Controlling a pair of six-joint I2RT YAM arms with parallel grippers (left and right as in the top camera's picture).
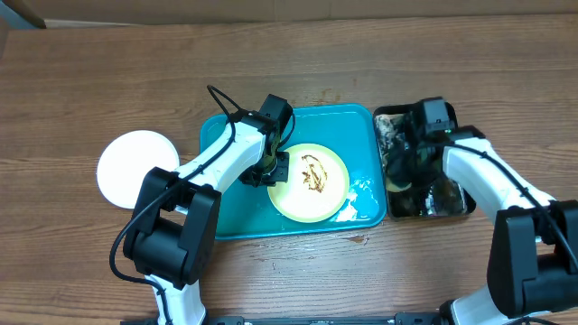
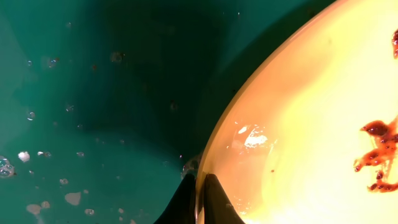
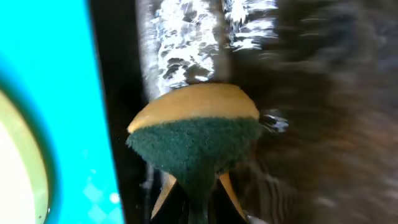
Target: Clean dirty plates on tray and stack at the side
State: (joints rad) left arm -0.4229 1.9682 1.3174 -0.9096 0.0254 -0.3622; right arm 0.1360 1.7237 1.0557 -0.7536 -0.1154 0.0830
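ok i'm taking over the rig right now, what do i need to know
Left pincer: shut on the rim of the yellow-green plate, which lies in the turquoise tray.
Right pincer: shut on the sponge, over the black tray.
Done: one white plate sits on the table left of the tray.
Left: the held plate has brown sauce on it; scrub it, then stack it on the white one.

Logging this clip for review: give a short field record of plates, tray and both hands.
tray: large turquoise plastic tray, wet, holds one plate
plate on tray: pale yellow-green round plate, brown sauce smear on it
plate aside: white round plate on table, left of tray
left hand: pinching yellow-green plate's rim
right hand: holding yellow-and-green sponge over narrow black tray
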